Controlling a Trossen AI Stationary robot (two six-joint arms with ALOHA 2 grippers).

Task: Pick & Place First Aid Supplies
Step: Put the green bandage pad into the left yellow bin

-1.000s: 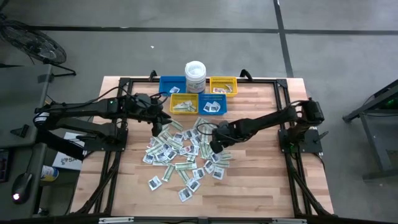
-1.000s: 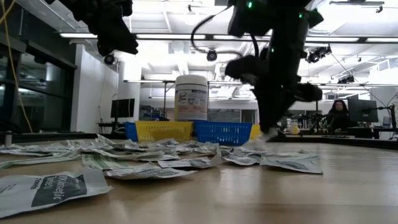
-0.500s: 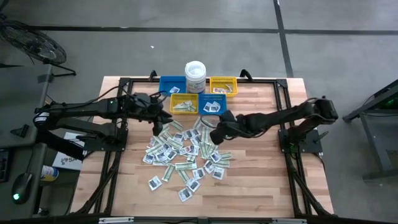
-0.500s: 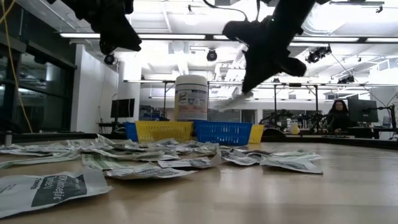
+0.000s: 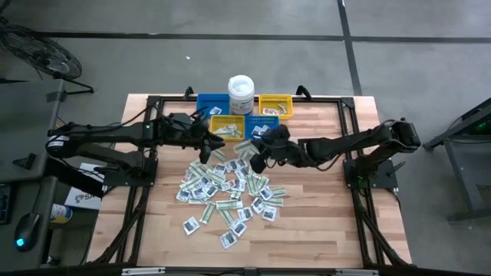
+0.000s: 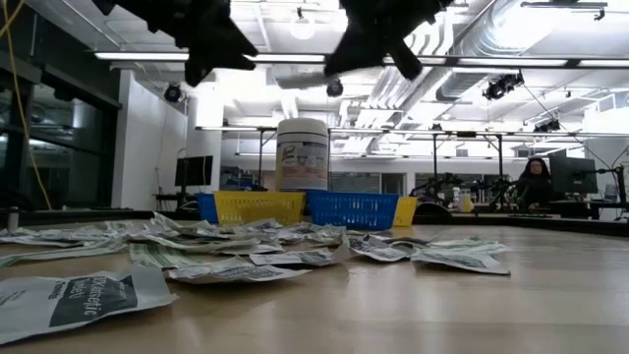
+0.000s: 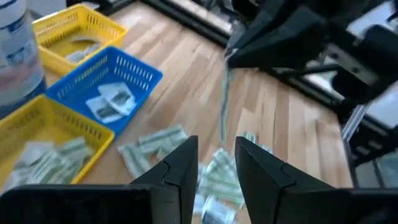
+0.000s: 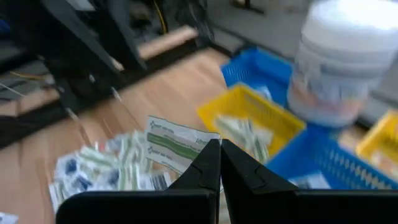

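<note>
Two dark robot arms meet above a scatter of first aid packets (image 5: pixel 226 192) spread over the middle of a wooden desk (image 5: pixel 322 222), seen from overhead. The right gripper (image 5: pixel 257 157), raised over the far edge of the pile just in front of the bins, has its fingers (image 8: pixel 210 163) pressed together on one green-and-white strip packet (image 8: pixel 177 146), which hangs clear of the desk; the left wrist view catches that same packet edge-on as a thin pale strip (image 7: pixel 224 99) below the other arm. The left gripper (image 5: pixel 209 142) hovers close by, between the pile and the front yellow bin (image 5: pixel 227 128), its fingers (image 7: pixel 180 165) parted with a gap between them and nothing visible in the gap. At the far edge of the desk stand a white lidded tub (image 5: pixel 241 93), a rear blue bin (image 5: pixel 209 103) and a rear yellow bin (image 5: pixel 275 106), with a front blue bin (image 5: pixel 265 129) beside the front yellow one. The front yellow bin holds several green-and-white strips, the front blue bin a few white square packets with dark print. From desk level the packets lie flat or curled in a low drift before the bins, both grippers dark overhead, and a person (image 6: pixel 536 182) is seated in the room beyond
</note>
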